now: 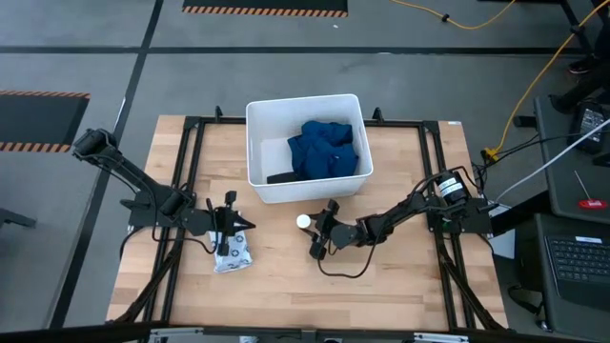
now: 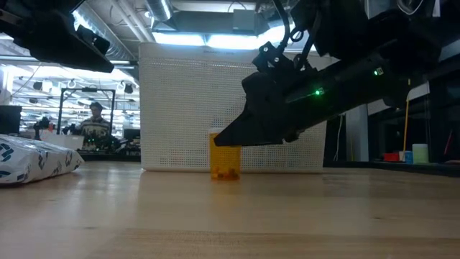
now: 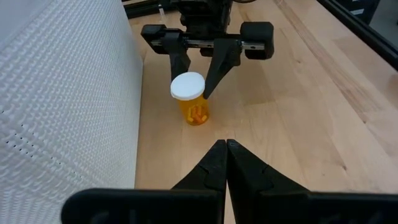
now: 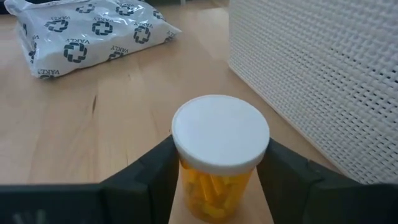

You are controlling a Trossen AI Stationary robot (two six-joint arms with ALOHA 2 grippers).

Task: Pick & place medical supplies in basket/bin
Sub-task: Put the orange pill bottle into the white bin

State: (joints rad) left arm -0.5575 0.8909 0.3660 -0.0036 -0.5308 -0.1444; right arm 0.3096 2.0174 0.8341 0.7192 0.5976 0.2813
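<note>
On the table's left side, the left gripper hovers with fingers pressed together, just above the white packet. Behind, in the middle, the white tub holds the blue cloth and a black oblong. Right of centre, the right gripper has its fingers apart around the orange bottle, standing upright beside the tub.

High view looks down, low view level; both wrist views face the orange bottle.
</note>
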